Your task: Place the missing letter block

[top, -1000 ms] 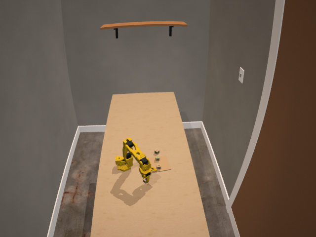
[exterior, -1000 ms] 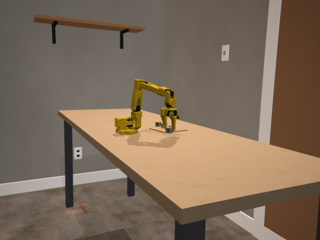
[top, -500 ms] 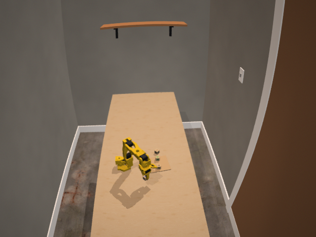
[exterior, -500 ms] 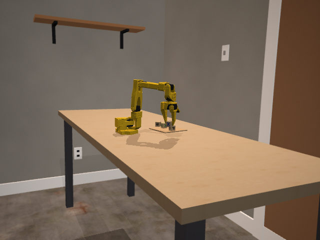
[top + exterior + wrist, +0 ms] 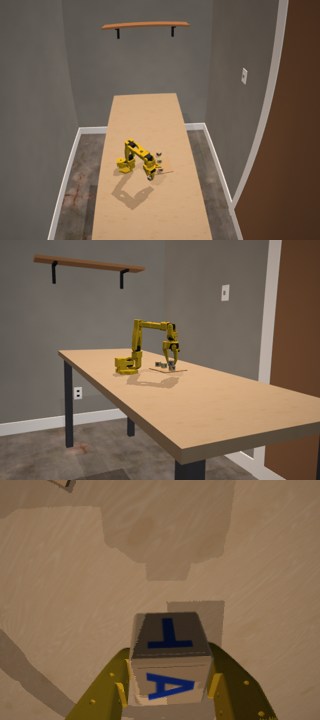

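Note:
My gripper [image 5: 171, 688] is shut on a pale block with blue letters [image 5: 171, 660]. It holds the block a little above the bare table, just off the near edge of the mat [image 5: 164, 165]. In the wrist view, the face towards the camera reads "A" and the face beyond it reads "T". In the exterior view the held block [image 5: 170, 363] shows a blue "X" on its side. Two blocks lie on the mat: one with green letters [image 5: 159, 160] and one nearer the gripper [image 5: 160, 169]. Their top letters are too small to read.
Another block [image 5: 158, 153] lies on the table just beyond the mat's far edge. The arm's base [image 5: 125, 165] stands to the left of the mat.

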